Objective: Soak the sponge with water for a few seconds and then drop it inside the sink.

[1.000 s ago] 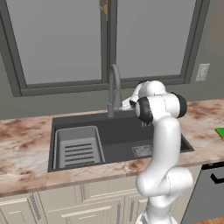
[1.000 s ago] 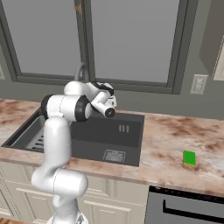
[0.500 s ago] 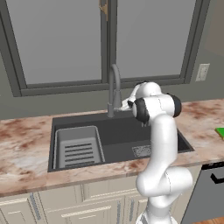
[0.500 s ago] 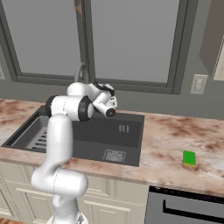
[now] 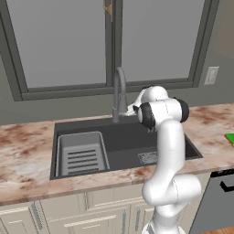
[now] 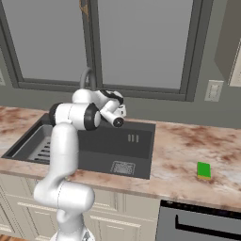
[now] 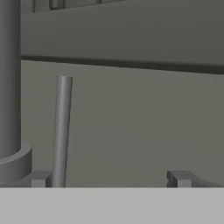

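Where the arm rises at the lower right of the left base view, it bends over the sink (image 5: 123, 144) and carries its hand up beside the faucet (image 5: 119, 93), near the back wall; the fingers themselves are hidden by the arm's joints here. A lighter grey rack (image 5: 82, 153) sits in the left half of the basin, the drain grate (image 5: 147, 157) lies right of the middle, and a green sliver of the sponge (image 5: 230, 138) shows at the right edge on the counter (image 5: 27, 151). In the right base view the hand is level with the faucet's (image 6: 87, 77) base, above the sink's (image 6: 134, 143) back rim, and the sponge (image 6: 204, 170) lies flat on the counter (image 6: 188, 150), well to the right of the basin and apart from the arm. In the hand view the gripper (image 7: 109, 179) is spread wide and grasps nothing; its left fingertip (image 7: 40, 178) stands just beside a thin upright rod (image 7: 61, 131), with the faucet's thick column (image 7: 9, 87) at the left edge.
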Available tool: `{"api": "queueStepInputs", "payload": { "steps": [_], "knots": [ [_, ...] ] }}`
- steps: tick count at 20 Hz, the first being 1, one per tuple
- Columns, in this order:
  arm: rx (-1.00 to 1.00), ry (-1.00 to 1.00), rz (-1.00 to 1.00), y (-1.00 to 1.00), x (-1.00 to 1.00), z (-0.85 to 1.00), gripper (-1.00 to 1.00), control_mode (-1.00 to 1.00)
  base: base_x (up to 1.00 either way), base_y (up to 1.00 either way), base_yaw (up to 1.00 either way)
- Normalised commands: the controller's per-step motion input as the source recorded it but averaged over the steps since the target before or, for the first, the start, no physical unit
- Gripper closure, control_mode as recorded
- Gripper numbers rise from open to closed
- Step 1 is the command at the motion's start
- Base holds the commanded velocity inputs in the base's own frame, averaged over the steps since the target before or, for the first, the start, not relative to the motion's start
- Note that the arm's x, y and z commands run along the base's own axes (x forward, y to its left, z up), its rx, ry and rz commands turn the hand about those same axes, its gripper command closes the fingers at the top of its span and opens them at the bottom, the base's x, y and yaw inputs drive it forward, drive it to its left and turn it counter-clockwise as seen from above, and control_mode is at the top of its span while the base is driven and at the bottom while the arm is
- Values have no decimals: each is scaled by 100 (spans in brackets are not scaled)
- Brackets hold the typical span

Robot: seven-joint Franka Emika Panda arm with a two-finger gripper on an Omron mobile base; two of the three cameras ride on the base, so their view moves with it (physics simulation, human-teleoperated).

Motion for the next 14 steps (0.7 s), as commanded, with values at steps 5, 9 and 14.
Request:
{"api": "queueStepInputs", "payload": {
  "steps": [5,9,14],
  "knots": [
    [0,0,-8,-21,2,0,-100,-100,0,0,0],
    [0,0,-11,-23,1,0,-100,-100,0,0,0],
    [0,0,-7,-32,2,-1,-100,-100,0,0,0]
  ]
}}
